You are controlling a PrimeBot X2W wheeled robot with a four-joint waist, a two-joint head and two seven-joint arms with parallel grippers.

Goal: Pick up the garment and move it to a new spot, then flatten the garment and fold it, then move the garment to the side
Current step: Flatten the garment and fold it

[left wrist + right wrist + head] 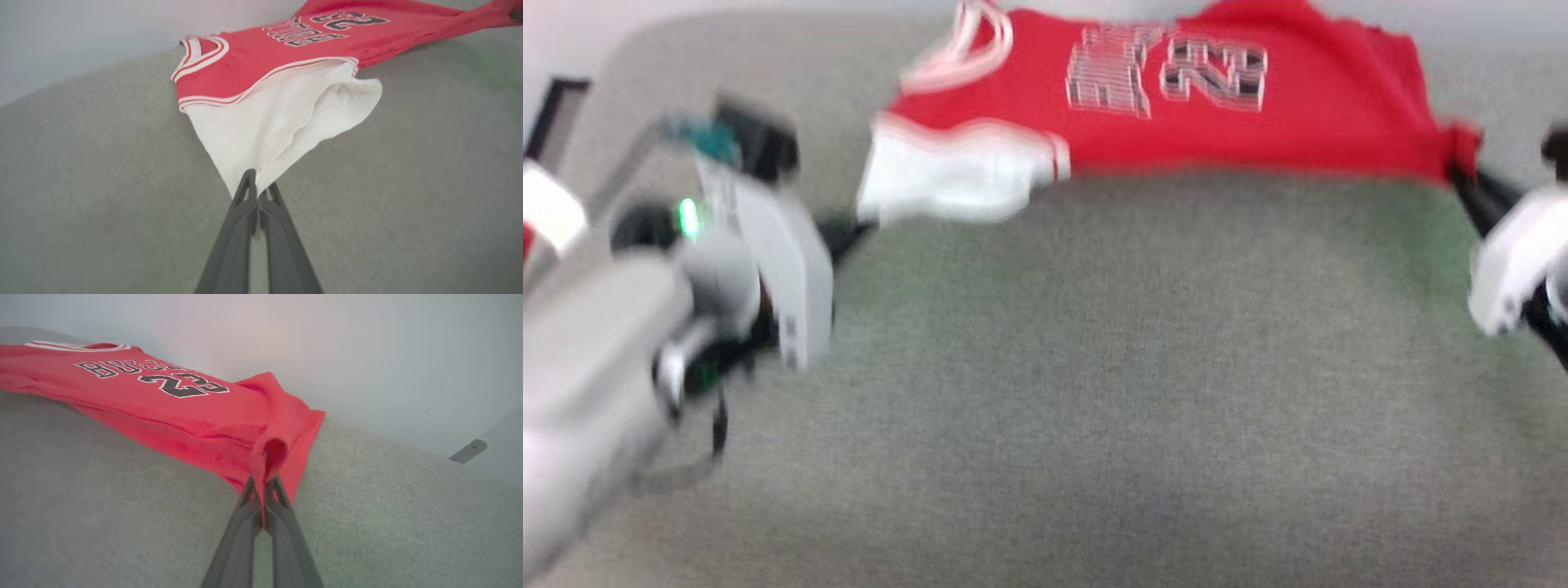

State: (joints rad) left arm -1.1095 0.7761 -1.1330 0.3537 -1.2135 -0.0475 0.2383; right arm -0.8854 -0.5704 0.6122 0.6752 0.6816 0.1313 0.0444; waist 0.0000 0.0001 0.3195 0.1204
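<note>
Left gripper [258, 184] jaws pinch the white sleeve [269, 130] of the red jersey [253, 65]. Right gripper [264, 486] jaws pinch its red corner (fabric stretched between).

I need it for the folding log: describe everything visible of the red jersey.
The red jersey is soft knit cloth with a white short sleeve, red-white striped trim at neck and shoulder, and dark white-edged "23" under lettering. It hangs front showing, stretched above the grey cloth surface. The left gripper is shut on the sleeve's edge, the right gripper on a red hem corner.
</note>
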